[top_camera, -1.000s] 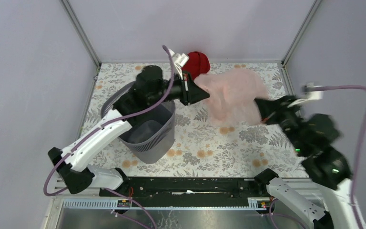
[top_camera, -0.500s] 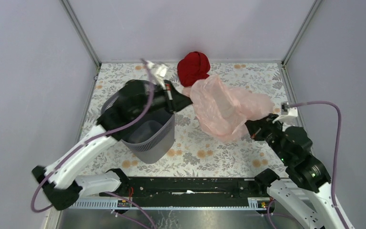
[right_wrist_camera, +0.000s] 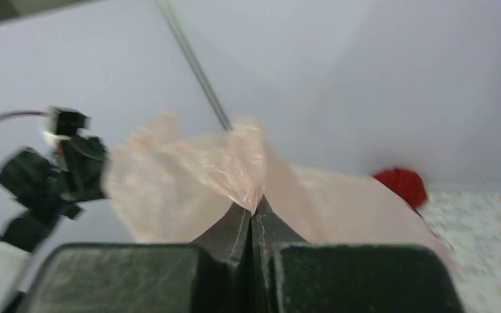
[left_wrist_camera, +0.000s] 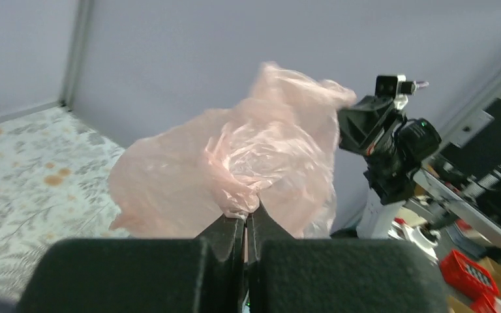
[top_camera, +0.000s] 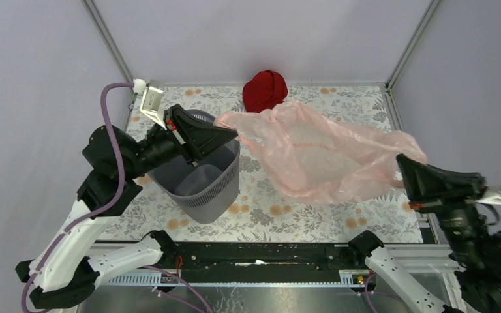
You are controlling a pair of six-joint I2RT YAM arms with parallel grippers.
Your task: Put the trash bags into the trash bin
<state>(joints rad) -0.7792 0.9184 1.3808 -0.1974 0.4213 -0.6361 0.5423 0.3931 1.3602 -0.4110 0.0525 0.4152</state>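
The pale pink trash bag (top_camera: 313, 163) hangs stretched in the air between the two arms, spread wide above the floral table (top_camera: 300, 218). The left tool (top_camera: 233, 134) is clamped on the bag's left corner, and that pinched corner sits over the right rim of the grey mesh trash bin (top_camera: 212, 195). The rest of the film lies to the right of the bin's opening. The right tool (top_camera: 401, 162) is clamped on the bag's right end, near the right edge of the table.

Both wrist views agree. In the left one the fingers (left_wrist_camera: 228, 228) meet with wrinkled film bunched at their tips, and the bag (left_wrist_camera: 235, 163) billows beyond them. In the right one the fingers (right_wrist_camera: 231, 225) are likewise pressed together on a peak of film.

The bag sags in the middle; whether its lowest fold touches the table cannot be told. The bin stands upright on the left part of the table. A dark red cloth bundle (top_camera: 265, 89) sits at the far edge of the table, just beyond the bag's far edge; whether they touch cannot be told.
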